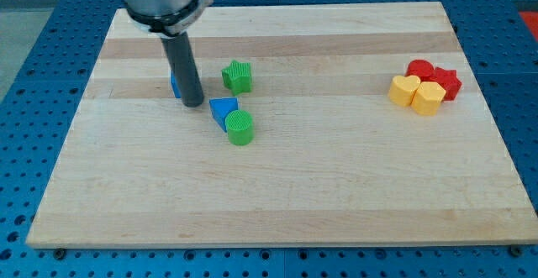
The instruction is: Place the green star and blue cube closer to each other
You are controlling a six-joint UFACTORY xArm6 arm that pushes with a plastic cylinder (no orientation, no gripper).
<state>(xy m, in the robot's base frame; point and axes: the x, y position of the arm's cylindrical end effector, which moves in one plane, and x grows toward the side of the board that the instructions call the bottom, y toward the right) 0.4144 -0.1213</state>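
Observation:
The green star (238, 76) lies on the wooden board (277, 194) left of centre. The blue cube (175, 85) is to its left, mostly hidden behind my dark rod. My tip (193, 103) rests on the board in front of the cube, a little below both it and the star. The cube and star are apart by about one block width.
A blue triangular block (221, 110) touches a green cylinder (240, 128) just below the star. At the view's right sits a cluster of two yellow blocks (416, 93), a red cylinder (419, 69) and a red star (447, 82).

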